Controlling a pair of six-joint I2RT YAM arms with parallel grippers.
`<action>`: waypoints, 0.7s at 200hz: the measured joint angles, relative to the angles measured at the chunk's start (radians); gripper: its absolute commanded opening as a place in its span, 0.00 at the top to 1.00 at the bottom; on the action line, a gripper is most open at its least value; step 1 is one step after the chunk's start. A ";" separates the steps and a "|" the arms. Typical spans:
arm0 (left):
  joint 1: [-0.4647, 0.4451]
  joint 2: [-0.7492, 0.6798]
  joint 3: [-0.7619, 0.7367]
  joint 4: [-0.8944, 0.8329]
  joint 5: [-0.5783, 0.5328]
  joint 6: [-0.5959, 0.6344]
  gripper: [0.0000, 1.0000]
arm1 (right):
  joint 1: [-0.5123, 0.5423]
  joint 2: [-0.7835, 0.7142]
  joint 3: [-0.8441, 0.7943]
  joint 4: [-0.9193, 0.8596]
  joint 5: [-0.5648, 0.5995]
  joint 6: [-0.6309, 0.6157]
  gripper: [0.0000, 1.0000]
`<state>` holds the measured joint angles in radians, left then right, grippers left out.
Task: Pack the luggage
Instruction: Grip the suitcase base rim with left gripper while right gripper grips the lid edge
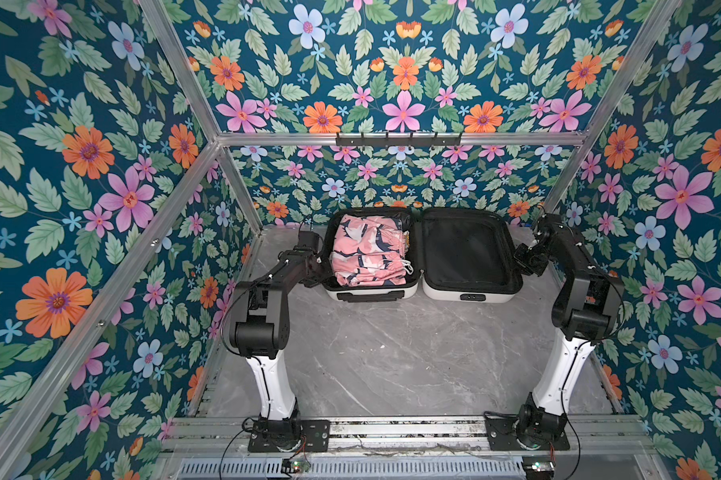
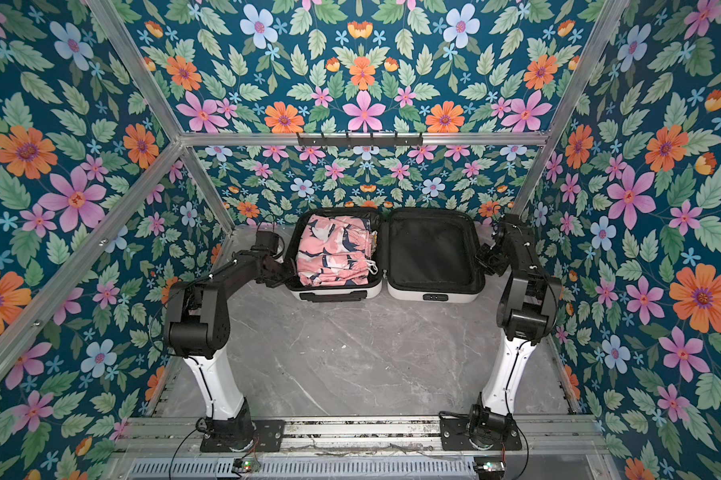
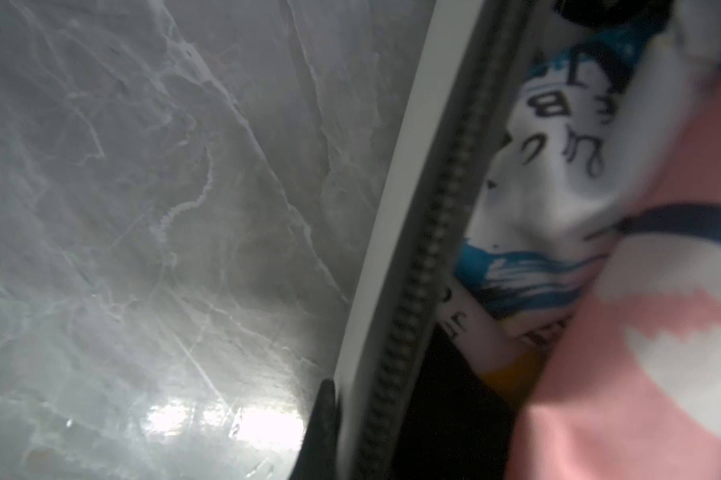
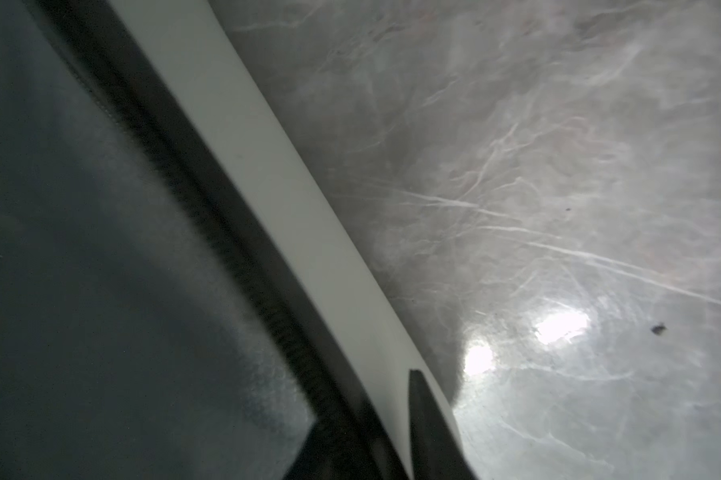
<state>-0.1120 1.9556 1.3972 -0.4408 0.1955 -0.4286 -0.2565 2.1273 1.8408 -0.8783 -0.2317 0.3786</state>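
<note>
The luggage (image 1: 491,296) (image 2: 458,297) lies open flat at the back of the table, white shell and black lining in both top views. Its left half holds folded pink patterned clothes (image 1: 367,253) (image 2: 333,253); its right half shows only lining. My left gripper (image 1: 319,270) (image 2: 286,270) is at the left rim. In the left wrist view the gripper (image 3: 371,436) is shut on the white rim (image 3: 392,208), beside the pink clothes (image 3: 662,332) and a white printed garment (image 3: 558,166). My right gripper (image 1: 518,253) (image 2: 481,253) (image 4: 375,444) is closing on the right rim (image 4: 275,178).
Grey marble tabletop (image 1: 392,353) stretches in front of the luggage. Floral walls and aluminium frame posts (image 1: 242,195) close in the sides and back. A black hook rail (image 1: 398,139) hangs on the back bar. Both arm bases (image 1: 284,432) stand on the front rail.
</note>
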 measured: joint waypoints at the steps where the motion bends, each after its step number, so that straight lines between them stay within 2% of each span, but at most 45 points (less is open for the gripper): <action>1: 0.000 0.000 0.000 0.000 0.000 0.000 1.00 | 0.000 -0.002 -0.003 0.002 -0.002 -0.005 0.97; 5: 0.001 0.000 -0.001 0.000 0.001 0.000 1.00 | 0.002 -0.005 -0.010 0.008 -0.006 -0.020 1.00; 22: 0.002 -0.003 -0.008 0.007 0.002 0.002 1.00 | 0.004 -0.030 -0.044 0.027 -0.018 -0.059 1.00; 67: 0.003 -0.052 -0.061 0.022 -0.039 0.016 1.00 | 0.016 -0.176 -0.189 0.089 -0.027 -0.042 1.00; 113: 0.007 -0.177 -0.196 0.008 -0.127 0.043 1.00 | 0.034 -0.463 -0.412 0.175 -0.046 0.010 1.00; 140: 0.005 -0.252 -0.276 -0.011 -0.152 0.061 1.00 | 0.087 -0.642 -0.541 0.207 -0.017 0.046 1.00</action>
<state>-0.1070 1.7039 1.1210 -0.4519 0.0433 -0.3679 -0.1692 1.4857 1.3003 -0.6716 -0.2485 0.4248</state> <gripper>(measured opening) 0.086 0.092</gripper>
